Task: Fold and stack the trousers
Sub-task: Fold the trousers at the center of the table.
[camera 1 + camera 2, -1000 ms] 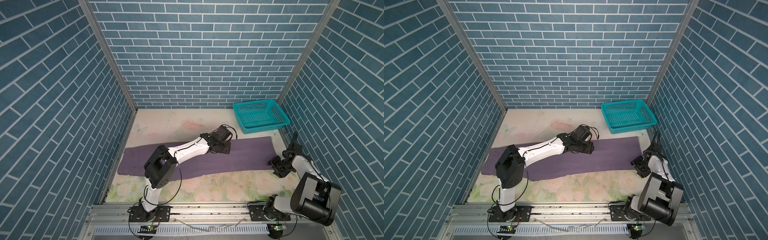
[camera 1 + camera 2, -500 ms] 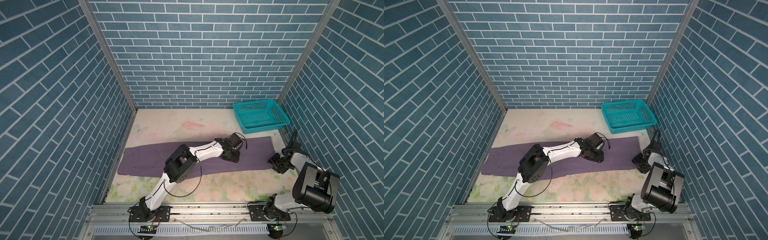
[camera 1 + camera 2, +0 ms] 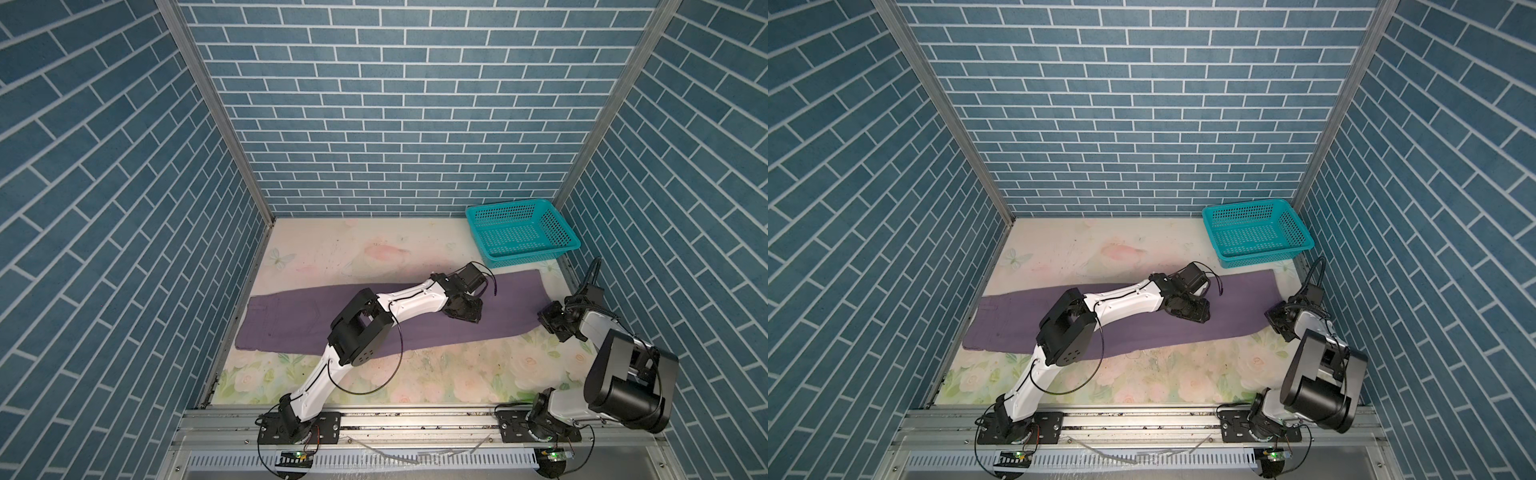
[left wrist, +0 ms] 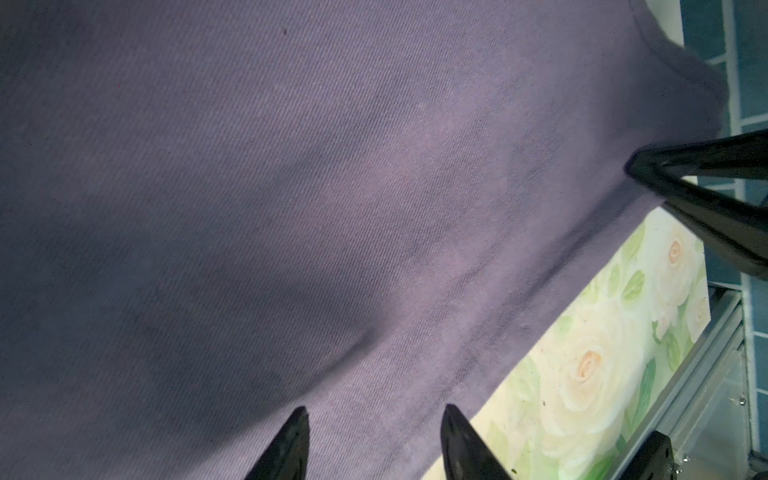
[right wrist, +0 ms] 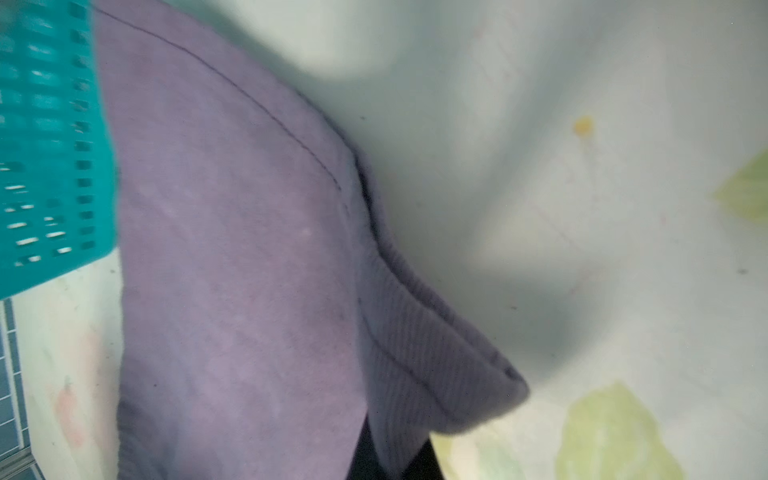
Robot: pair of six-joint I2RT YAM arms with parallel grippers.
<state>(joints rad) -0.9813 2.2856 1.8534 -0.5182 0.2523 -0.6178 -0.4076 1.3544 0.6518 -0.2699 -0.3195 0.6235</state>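
Lying flat on floral worktop inside blue-brick walls: trousers; left hand half-open over them, right hand pinching their hem.

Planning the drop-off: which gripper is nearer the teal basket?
Right. The right gripper is at the cuff end of the trousers, just short of the basket; the left gripper is over their middle, farther off.

We are seeing the trousers as matt purple cloth with a fine diagonal rib, going slightly fuzzy at the stitched hem. The basket is showing as perforated teal plastic, faintly shiny. The table cover is looking like a smooth printed sheet, possibly vinyl. On the left gripper the fingers are showing as dull, matt black plastic. The front rail is reading as brushed metal.
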